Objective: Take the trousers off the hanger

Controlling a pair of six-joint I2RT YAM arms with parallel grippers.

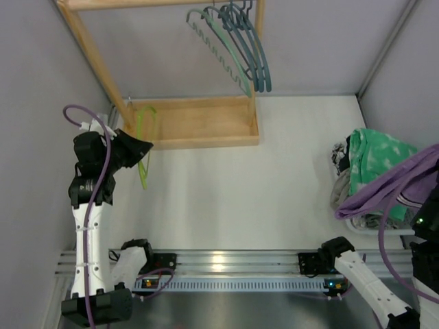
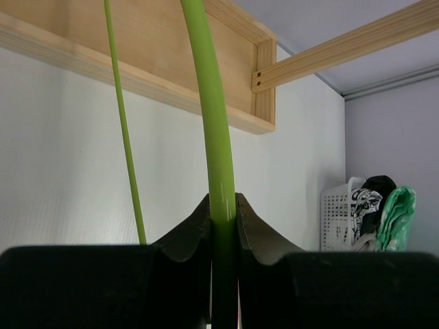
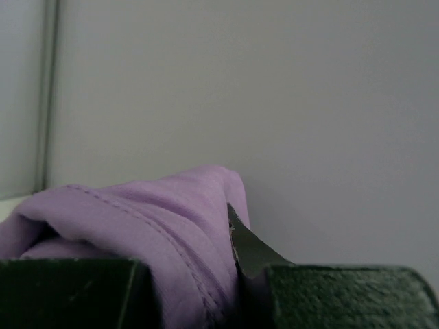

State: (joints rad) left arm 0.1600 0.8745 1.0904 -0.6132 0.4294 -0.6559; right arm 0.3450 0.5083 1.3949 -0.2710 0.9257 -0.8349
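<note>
The left end effector (image 2: 223, 205) is clenched on the thick bar of the green hanger (image 2: 214, 130), its two dark fingers pressed to either side of the bar, and a thinner green strand of the same hanger rises just to the left. From above, this hanger (image 1: 143, 152) sits at the left end of the shallow wooden tray (image 1: 199, 123), partly over the white tabletop (image 1: 233, 199), and carries no cloth. The right end effector (image 3: 188, 274) is grasping the lilac trousers (image 3: 137, 219), a stitched fold bunched between its fingers. In the overhead view the lilac trousers (image 1: 384, 188) run as a gathered band from the right edge down across the white basket (image 1: 361, 225). The mint-green trousers (image 1: 377, 161) lie heaped in that basket beneath the band, touching a black-and-white laundry heap (image 1: 339, 154) on their left. Several teal hangers (image 1: 236, 48) hang bare from the wooden rail (image 1: 137, 4) at the far side
</note>
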